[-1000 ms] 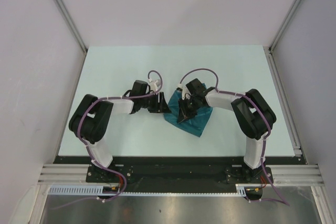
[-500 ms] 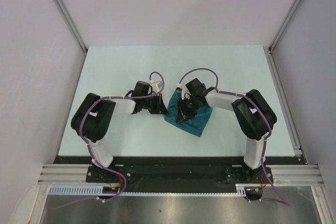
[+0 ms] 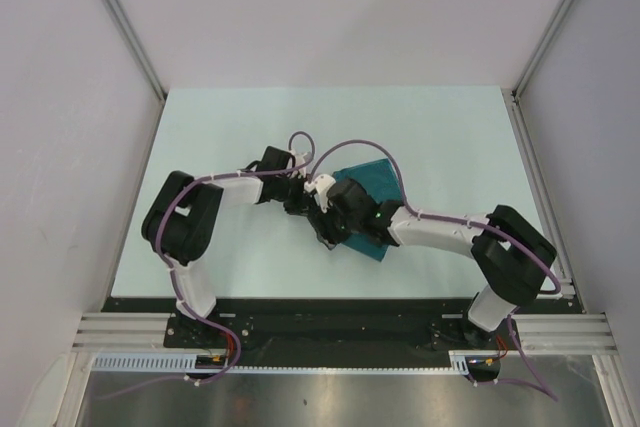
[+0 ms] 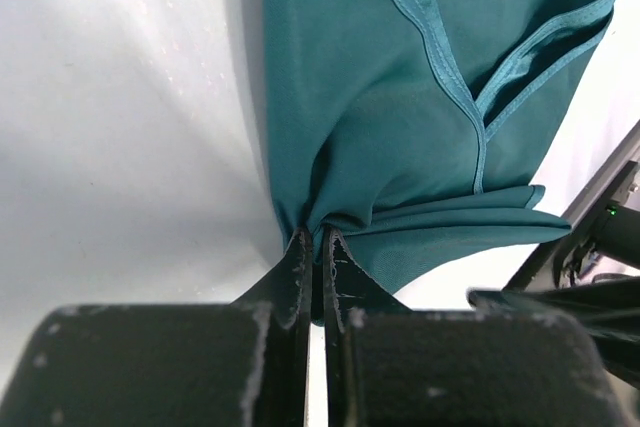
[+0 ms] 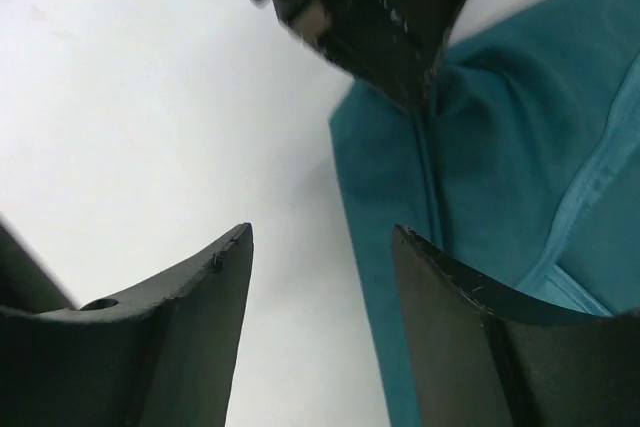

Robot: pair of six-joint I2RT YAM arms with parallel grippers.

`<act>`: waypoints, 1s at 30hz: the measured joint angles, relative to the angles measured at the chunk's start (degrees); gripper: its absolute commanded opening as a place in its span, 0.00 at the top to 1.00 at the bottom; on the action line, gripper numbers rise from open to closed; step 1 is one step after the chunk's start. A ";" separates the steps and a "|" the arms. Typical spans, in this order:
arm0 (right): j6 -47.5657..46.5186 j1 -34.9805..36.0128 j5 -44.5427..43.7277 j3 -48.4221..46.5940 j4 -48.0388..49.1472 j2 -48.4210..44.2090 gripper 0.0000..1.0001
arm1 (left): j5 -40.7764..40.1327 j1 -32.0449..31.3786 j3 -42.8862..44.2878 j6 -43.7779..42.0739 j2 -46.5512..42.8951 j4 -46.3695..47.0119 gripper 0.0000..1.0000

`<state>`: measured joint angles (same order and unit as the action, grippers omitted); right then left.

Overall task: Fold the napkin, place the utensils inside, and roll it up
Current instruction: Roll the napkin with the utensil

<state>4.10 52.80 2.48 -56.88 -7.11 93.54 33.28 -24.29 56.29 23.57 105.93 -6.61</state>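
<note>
The teal napkin lies bunched near the middle of the table, with folded layers and a stitched hem showing in the left wrist view. My left gripper is shut on the napkin's near edge, and cloth puckers between its tips. It sits at the cloth's left side. My right gripper is open, just in front of and beside the left one. It holds nothing: only bare table and a strip of the napkin's edge show between its fingers, and the rest of the napkin lies past its right finger. The utensils are out of view.
The pale table is boxed in by white walls with aluminium rails along the right edge and front edge. Purple cables loop above both wrists. The two grippers are close together; the left gripper's fingers fill the top of the right wrist view.
My left gripper closed on the napkin's edge. My right gripper opened, let go of the cloth and swung left and nearer. The napkin stayed about where it was.
</note>
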 measured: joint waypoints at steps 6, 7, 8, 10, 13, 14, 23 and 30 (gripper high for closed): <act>-4.00 2.97 -9.42 6.21 6.19 0.44 0.38 | 1.20 0.39 1.75 -0.02 1.44 -2.38 1.00; -4.90 3.13 -10.25 6.93 7.10 0.68 0.39 | 1.36 0.44 1.88 -0.04 1.55 -2.69 1.00; -5.44 3.19 -10.58 7.23 7.69 0.85 0.39 | 1.44 0.46 1.99 -0.04 1.57 -2.97 1.00; -6.64 3.23 -11.06 7.41 8.81 1.53 0.40 | 1.49 0.48 2.05 -0.04 1.64 -3.23 1.00; -7.80 3.23 -11.13 7.41 10.10 2.56 0.43 | 1.49 0.48 2.34 -0.07 1.68 -3.78 1.00; -8.07 3.23 -11.13 7.41 10.23 2.99 0.44 | 1.49 0.48 2.34 -0.07 1.68 -3.91 1.00; -8.33 0.46 -6.86 4.48 7.98 6.34 0.64 | 1.57 0.52 2.45 -0.09 1.70 -4.31 0.99; -7.78 -4.26 5.22 -0.68 1.88 8.79 0.87 | 2.43 1.05 2.45 0.24 1.53 -3.91 0.47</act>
<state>-3.68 48.53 7.70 -57.56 -5.23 102.32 35.70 -23.24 58.74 23.81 107.46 -10.52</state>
